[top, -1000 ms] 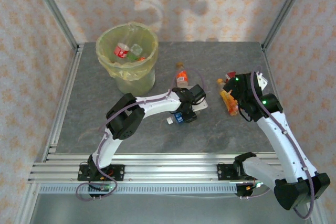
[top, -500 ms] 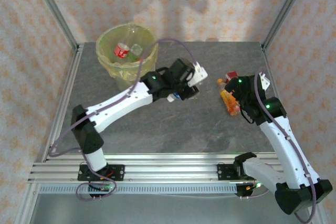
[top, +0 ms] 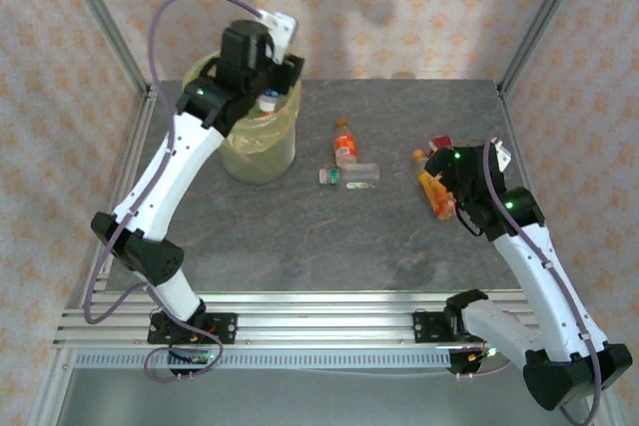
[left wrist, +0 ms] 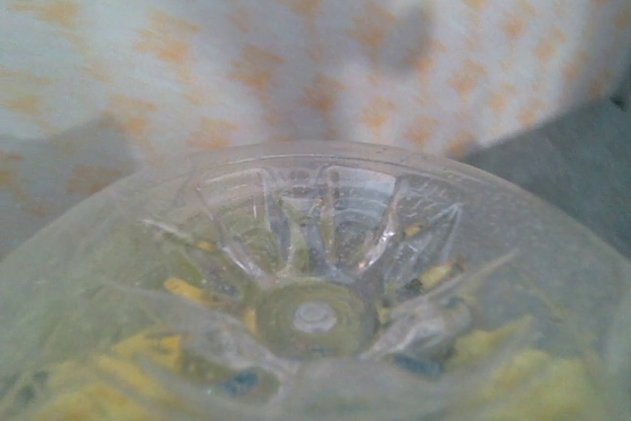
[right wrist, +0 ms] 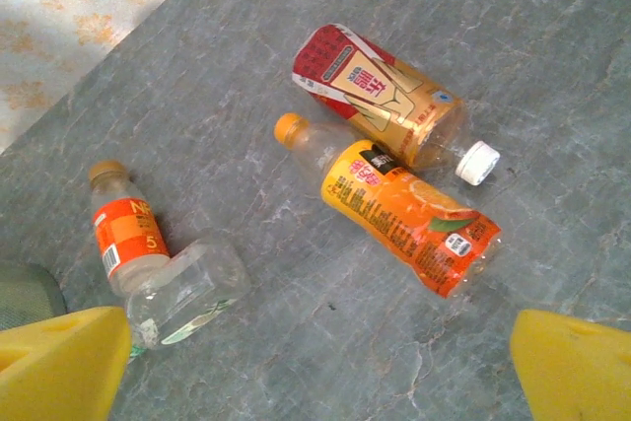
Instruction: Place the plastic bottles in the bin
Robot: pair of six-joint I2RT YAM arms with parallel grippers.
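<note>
While the left gripper [top: 268, 87] hangs over the rim of the bin [top: 258, 152] at the far left of the table [top: 300, 246], its jaws are closed part-way on a clear bottle [left wrist: 315, 263], whose ribbed base sits close against the wrist camera and whose cap end points down toward the yellow-green liner. The right gripper [right wrist: 315, 372] stands wide, holding nothing, above an orange-juice bottle [right wrist: 404, 214] that lies touching a red-and-gold bottle [right wrist: 380, 96] on the right of the table. Mid-table, apart from that pair, an orange-labelled bottle [right wrist: 123, 239] lies against a green-capped bottle [right wrist: 187, 288].
</note>
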